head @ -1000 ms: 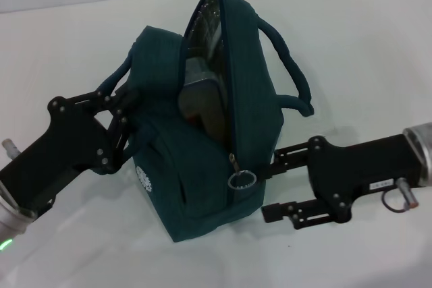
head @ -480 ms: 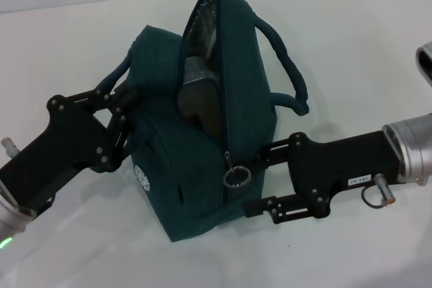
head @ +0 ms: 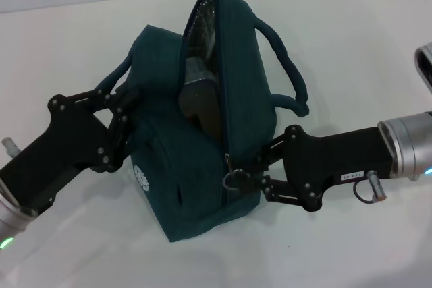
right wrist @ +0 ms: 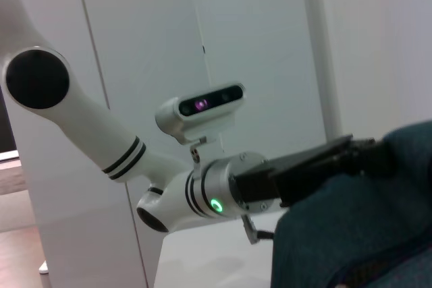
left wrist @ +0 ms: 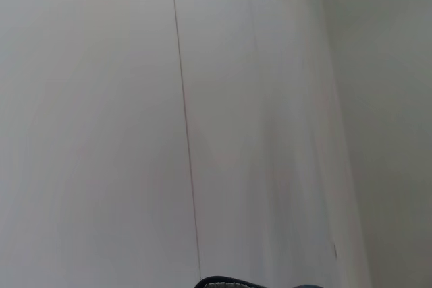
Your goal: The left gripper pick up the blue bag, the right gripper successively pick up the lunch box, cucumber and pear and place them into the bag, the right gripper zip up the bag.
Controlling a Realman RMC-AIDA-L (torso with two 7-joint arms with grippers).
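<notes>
The blue bag (head: 202,160) stands on the white table, its top gaping open, and it also fills the corner of the right wrist view (right wrist: 358,227). A dark box shape inside the opening looks like the lunch box (head: 199,102). The cucumber and pear are hidden. My left gripper (head: 123,114) is shut on the bag's left side by its handle; the right wrist view shows the same left gripper (right wrist: 368,156) against the fabric. At the bag's lower front end, my right gripper (head: 244,175) is closing on the zipper's metal ring pull (head: 235,179).
The bag's right handle (head: 287,65) loops out above my right arm. White table (head: 351,38) lies all around, with a wall seam at the back. The left wrist view shows only wall panels.
My right gripper moved left toward the bag and its fingers are closing onto the zipper ring. The left gripper and bag stayed put.
</notes>
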